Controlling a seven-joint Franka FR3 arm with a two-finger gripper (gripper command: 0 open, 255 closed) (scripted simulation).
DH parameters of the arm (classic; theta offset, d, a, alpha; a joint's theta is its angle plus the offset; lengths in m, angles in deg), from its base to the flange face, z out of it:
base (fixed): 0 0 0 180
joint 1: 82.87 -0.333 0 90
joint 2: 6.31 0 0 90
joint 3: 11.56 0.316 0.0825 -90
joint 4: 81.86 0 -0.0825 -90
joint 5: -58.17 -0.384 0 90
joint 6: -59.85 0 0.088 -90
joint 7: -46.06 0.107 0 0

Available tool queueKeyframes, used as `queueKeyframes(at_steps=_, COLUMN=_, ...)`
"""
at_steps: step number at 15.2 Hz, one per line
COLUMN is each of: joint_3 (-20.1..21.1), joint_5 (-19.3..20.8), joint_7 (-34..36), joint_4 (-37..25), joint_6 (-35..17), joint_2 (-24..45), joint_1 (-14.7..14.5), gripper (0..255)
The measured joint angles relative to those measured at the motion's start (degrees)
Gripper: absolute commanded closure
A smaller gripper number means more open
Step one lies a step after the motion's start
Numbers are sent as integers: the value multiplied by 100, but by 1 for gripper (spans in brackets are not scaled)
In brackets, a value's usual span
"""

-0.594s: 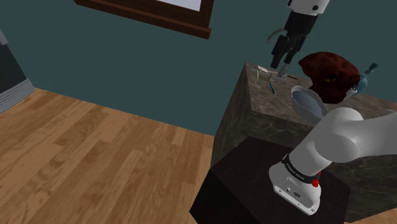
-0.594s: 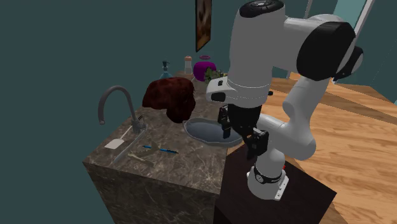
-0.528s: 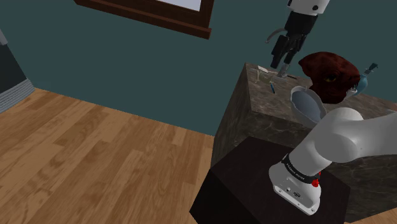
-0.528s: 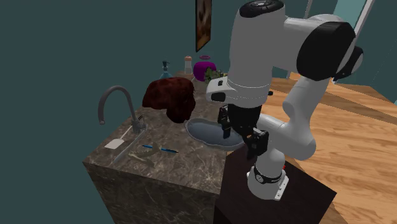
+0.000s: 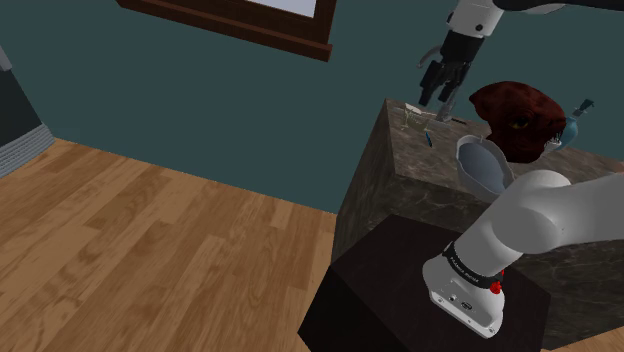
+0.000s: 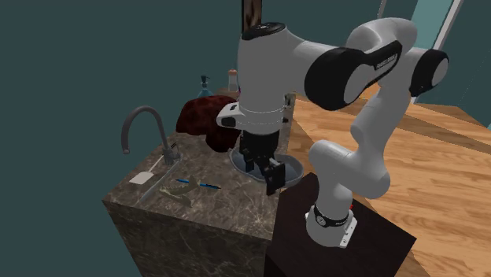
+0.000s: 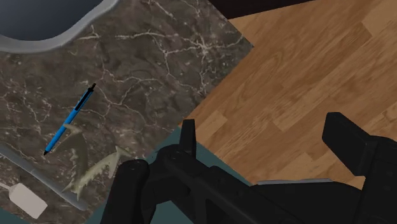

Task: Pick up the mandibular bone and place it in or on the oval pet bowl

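Gripper [image 6: 266, 171] has shifted along the counter [image 6: 228, 206] toward the bone [image 7: 95, 168], fingers wide apart, holding nothing. Bone lies beside pen [image 7: 70, 121], outside bowl [image 7: 63, 41].

The mandibular bone [image 7: 89, 170] is seen as a pale grey-green, branching piece, laid flat on the dark, veined counter [image 7: 159, 70]. It is placed toward one end of that counter, a little in from the edge. The oval pet bowl [image 7: 44, 19] is shown as a shallow dish with a light grey rim and a darker blue-grey inside. It is set upright on the same counter, farther along it and close to a side edge. It is kept apart from the bone, with bare counter left between the two.
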Motion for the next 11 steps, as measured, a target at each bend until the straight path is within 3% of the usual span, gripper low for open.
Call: queueKeyframes(at_steps=11, joint_3=-1366, joint_5=143, joint_7=-959, joint_4=-328, joint_6=-1517, joint_2=1479, joint_1=341, gripper=0)
